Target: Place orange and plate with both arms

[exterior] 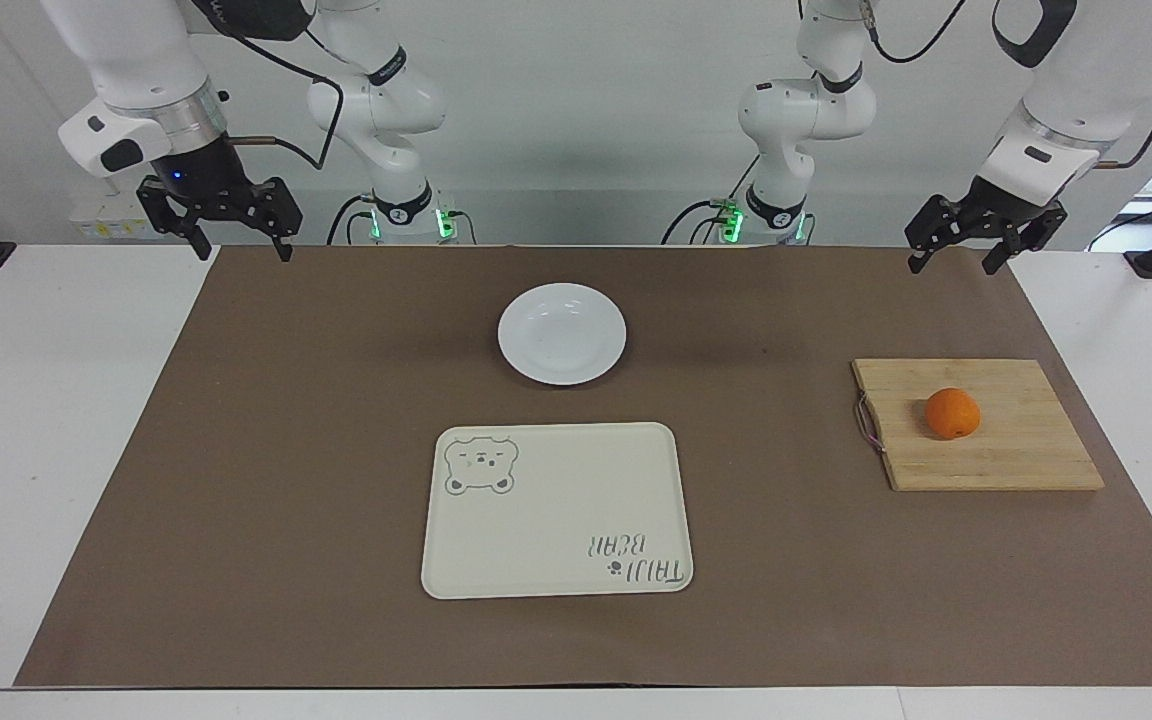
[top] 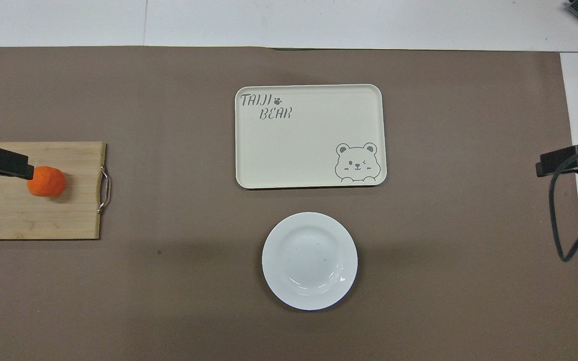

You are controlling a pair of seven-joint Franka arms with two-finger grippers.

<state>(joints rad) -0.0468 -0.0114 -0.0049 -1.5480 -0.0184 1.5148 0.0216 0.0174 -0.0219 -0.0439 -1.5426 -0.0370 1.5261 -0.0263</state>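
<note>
Left hand (exterior: 964, 252): raised, fingers wide, holding nothing; the orange (exterior: 952, 413) sits below it on the cutting board (exterior: 996, 455).
Right hand (exterior: 233, 238): raised, wide, empty; the plate (exterior: 562, 333) lies well apart, toward the middle of the worktop.
Tray (exterior: 556, 510): probably the goal.
Advice: the left hand should drop straight over the orange and close gently, since it could roll.

Bright orange (exterior: 952, 413) on a pale blond wooden board (exterior: 1016, 450) with plank stripes; glossy plain white plate (exterior: 562, 333); cream tray (exterior: 556, 510) printed with a grey bear face and grey "TAIJI BEAR" lettering; dull brown mat (exterior: 236, 480) over a white surface (exterior: 36, 450); white arms, black left gripper (exterior: 966, 262) and black right gripper (exterior: 241, 245)
</note>
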